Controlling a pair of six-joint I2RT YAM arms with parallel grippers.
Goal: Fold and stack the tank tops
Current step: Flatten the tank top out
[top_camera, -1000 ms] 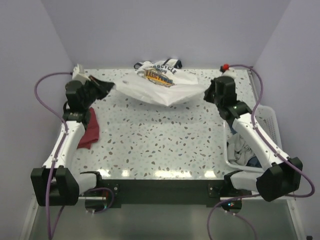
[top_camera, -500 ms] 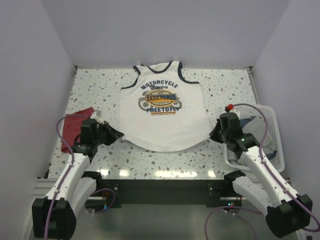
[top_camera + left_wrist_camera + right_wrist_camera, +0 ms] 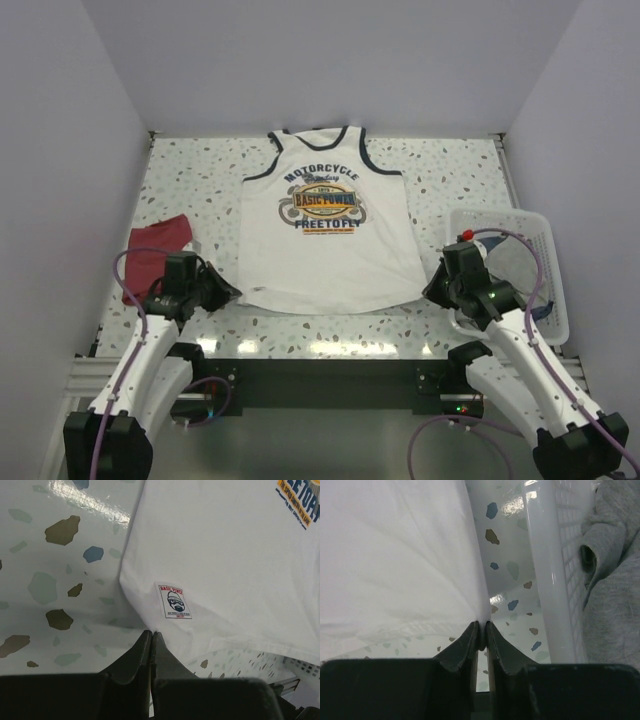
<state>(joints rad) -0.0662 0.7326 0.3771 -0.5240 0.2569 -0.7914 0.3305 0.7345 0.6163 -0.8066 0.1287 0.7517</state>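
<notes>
- I see the dark red tank top (image 3: pixel 152 258) lying left of the white tank top (image 3: pixel 325 240).
- Left gripper (image 3: pixel 230 292) — fingers clamped together on the white tank top's near-left hem corner.
- White tank top spread flat, print up.
- Right gripper (image 3: pixel 431 290) pinches its near-right corner — basket (image 3: pixel 500 214) just right.

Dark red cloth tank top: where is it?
Top view: the dark red top lies at the speckled table's left edge, beside the left tool, left of the white printed tank top.

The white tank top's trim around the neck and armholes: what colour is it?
Navy blue; the trim shows best in the top external view.
</notes>
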